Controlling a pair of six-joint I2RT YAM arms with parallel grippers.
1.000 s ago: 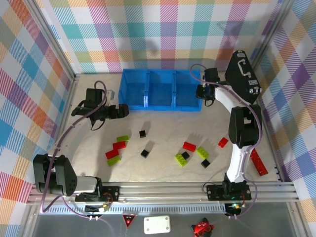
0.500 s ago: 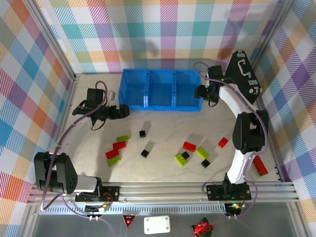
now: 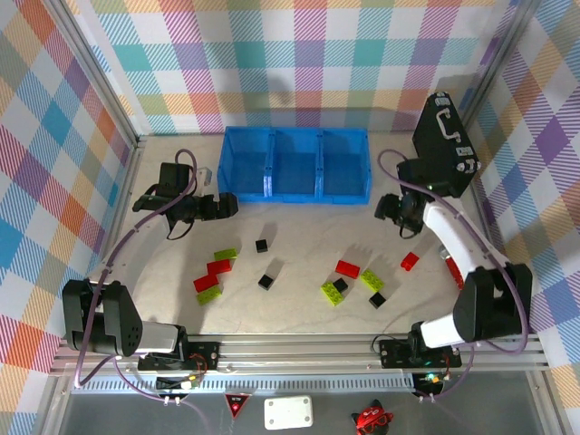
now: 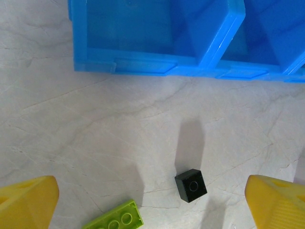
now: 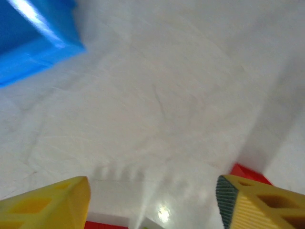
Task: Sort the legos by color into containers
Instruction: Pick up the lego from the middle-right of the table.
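The left gripper (image 3: pixel 228 205) hung released by the bin (image 3: pixel 294 197) at its left end, the right gripper (image 3: pixel 384 209) released off its right corner. The legos (image 3: pixel 347 268) lay scattered on open tabletop (image 3: pixel 304 234) before it.

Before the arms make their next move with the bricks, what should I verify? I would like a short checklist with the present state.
1. Left gripper open and empty: ok.
2. Right gripper open and empty: ok.
3. Black cube lies free on the table, ahead of the left gripper: ok.
4. Blue bin compartments open on top, no brick seen inside: ok.
5. Which colour belongs in which compartment: cannot tell.
6. Red brick near the right gripper lies apart from other bricks: ok.
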